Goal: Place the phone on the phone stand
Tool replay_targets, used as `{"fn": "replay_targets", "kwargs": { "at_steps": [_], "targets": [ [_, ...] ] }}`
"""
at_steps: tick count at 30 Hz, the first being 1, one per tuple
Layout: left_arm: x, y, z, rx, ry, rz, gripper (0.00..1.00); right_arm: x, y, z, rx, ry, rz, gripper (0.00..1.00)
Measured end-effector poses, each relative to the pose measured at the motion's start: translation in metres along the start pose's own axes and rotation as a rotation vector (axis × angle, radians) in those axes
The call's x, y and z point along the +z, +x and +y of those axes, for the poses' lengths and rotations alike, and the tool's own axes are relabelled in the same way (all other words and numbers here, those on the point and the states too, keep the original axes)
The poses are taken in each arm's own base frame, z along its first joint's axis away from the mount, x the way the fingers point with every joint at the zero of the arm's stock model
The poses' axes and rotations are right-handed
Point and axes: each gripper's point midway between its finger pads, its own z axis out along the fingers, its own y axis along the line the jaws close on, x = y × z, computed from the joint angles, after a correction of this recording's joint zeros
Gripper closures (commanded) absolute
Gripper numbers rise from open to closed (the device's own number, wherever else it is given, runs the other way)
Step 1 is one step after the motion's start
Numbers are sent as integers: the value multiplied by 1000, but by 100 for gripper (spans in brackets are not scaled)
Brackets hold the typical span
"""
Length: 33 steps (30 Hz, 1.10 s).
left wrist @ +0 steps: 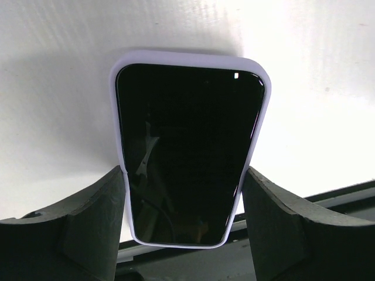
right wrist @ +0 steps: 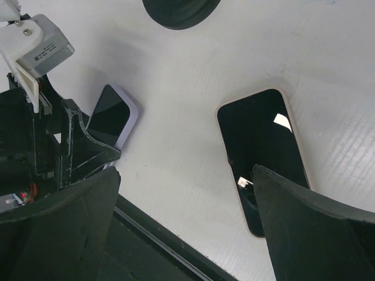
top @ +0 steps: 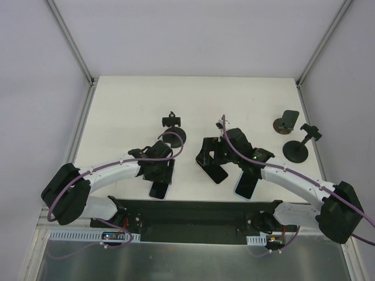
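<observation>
A phone in a lilac case (left wrist: 187, 134) lies screen up at the table's near edge, its near end over the black strip. It also shows in the top view (top: 159, 189) and in the right wrist view (right wrist: 111, 117). My left gripper (top: 158, 171) straddles it (left wrist: 183, 175), with both fingers touching the long edges of its case. A black phone stand (top: 171, 133) with a round base stands just beyond it, and its base shows in the right wrist view (right wrist: 179, 12). My right gripper (top: 206, 156) hangs open and empty (right wrist: 187, 175) over the table.
A black phone in a beige case (right wrist: 263, 152) lies beside my right gripper (top: 214, 170). A third phone (top: 246, 185) lies under the right arm. A brown stand (top: 286, 122) and a black round-based stand (top: 296, 147) are at the back right.
</observation>
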Motion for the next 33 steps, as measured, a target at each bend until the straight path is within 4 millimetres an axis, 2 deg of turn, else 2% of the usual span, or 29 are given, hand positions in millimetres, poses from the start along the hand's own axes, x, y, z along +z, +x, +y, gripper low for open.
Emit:
{"fn": "replay_targets", "kwargs": {
  "at_steps": [4, 12, 17, 27, 33],
  "targets": [
    [-6, -5, -13, -4, 80, -41, 100, 4, 2, 8, 36, -46, 0, 8],
    [-33, -38, -43, 3, 262, -236, 100, 17, 3, 27, 82, -142, 17, 10],
    [-50, -56, -61, 17, 357, -327, 100, 26, 6, 34, 93, -180, 34, 15],
    [-58, -61, -76, 76, 439, -355, 100, 40, 17, 47, 82, -190, 78, 24],
    [-56, -61, -75, 125, 435, -366, 100, 49, 15, 49, 118, -179, 80, 40]
  ]
}}
